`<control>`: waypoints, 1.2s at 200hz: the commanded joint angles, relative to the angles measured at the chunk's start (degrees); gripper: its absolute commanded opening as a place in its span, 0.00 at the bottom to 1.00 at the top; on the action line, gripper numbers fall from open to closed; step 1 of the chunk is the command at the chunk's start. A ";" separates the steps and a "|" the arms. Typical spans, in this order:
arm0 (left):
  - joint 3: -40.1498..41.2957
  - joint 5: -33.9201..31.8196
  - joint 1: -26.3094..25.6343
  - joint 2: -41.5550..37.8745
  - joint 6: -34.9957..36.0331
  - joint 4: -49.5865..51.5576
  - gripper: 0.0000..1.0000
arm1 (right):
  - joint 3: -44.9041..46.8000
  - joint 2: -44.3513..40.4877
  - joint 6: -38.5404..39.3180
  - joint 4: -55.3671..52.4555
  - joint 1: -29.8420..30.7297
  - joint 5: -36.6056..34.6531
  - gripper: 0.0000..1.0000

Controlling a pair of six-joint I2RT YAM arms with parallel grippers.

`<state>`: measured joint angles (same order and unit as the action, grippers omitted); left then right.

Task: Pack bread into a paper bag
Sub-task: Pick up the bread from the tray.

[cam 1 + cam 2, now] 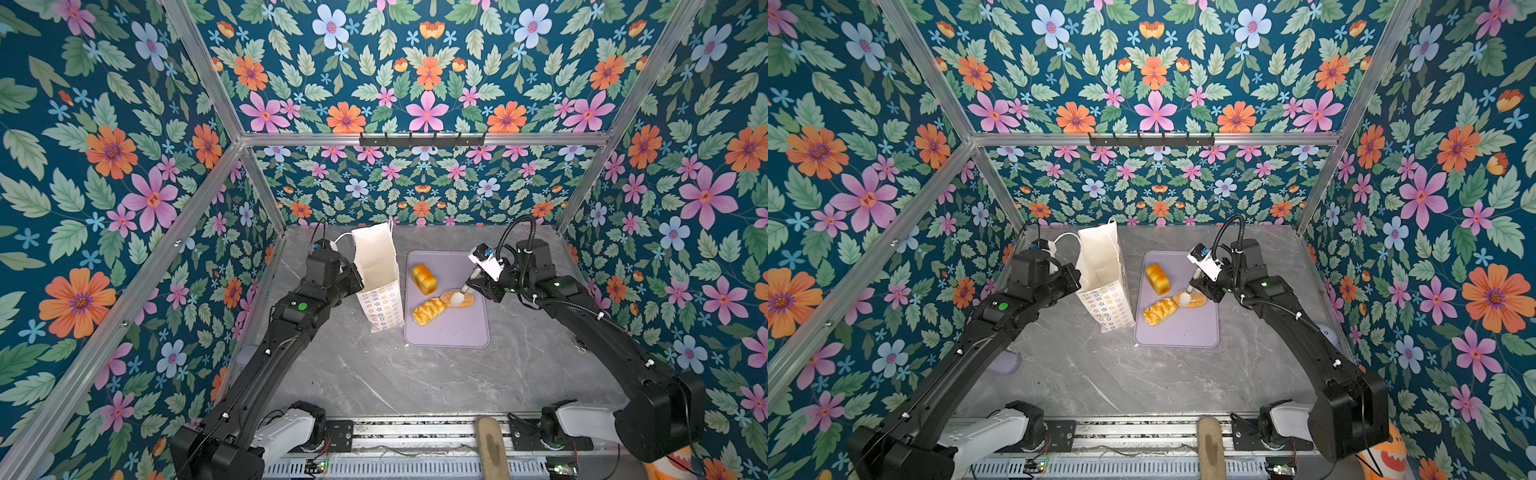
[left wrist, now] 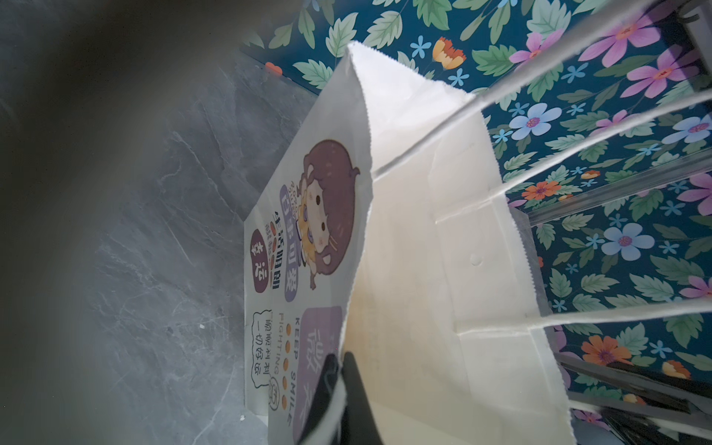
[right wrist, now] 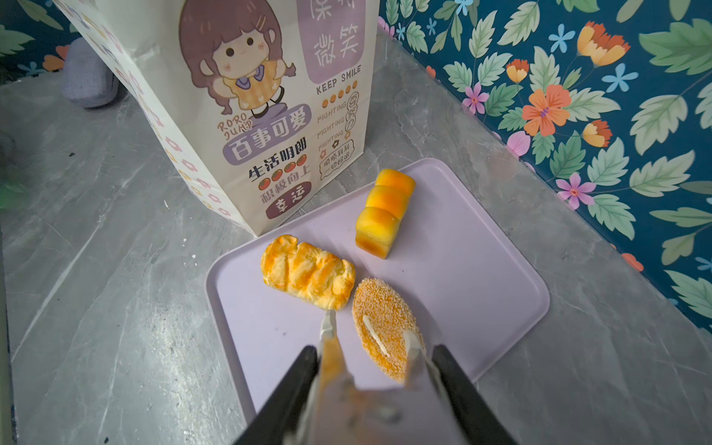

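Right gripper (image 3: 374,350) clamped on silver metal tongs (image 3: 330,339) over a lilac plastic tray (image 1: 453,328)

The tongs' tips straddled the golden seeded oval roll (image 3: 381,319) at the tray's middle, just beside the braided glazed roll (image 3: 308,273) at its left edge; the orange blocky loaf (image 3: 381,212) lay nearer the far-left corner. The left gripper (image 2: 341,366) was pinched on the rim of the tall white paper bag (image 1: 376,266), upright beside the tray on the grey marble worktop (image 1: 415,374).
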<state>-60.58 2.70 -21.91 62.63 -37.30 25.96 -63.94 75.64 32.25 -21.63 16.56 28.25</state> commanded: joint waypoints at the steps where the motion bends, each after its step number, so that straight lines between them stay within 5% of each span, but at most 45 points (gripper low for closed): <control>1: 0.02 0.22 0.02 -0.05 0.54 1.03 0.00 | -0.75 0.64 5.56 -1.94 -0.03 0.87 0.48; 75: -0.52 0.26 0.02 0.23 0.21 1.62 0.00 | -1.75 2.44 13.56 -1.16 -0.98 1.78 0.48; 154: -1.29 0.64 0.03 0.85 -0.14 1.64 0.00 | -0.56 3.35 11.09 -0.17 -4.26 9.46 0.50; 240: -1.33 2.66 0.03 1.63 0.01 1.29 0.00 | -0.62 7.24 13.53 2.96 -4.51 8.75 0.51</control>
<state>-61.82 4.56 -21.93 64.18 -37.39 26.44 -64.29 82.52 44.05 -20.78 12.03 35.92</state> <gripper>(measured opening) 0.049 0.507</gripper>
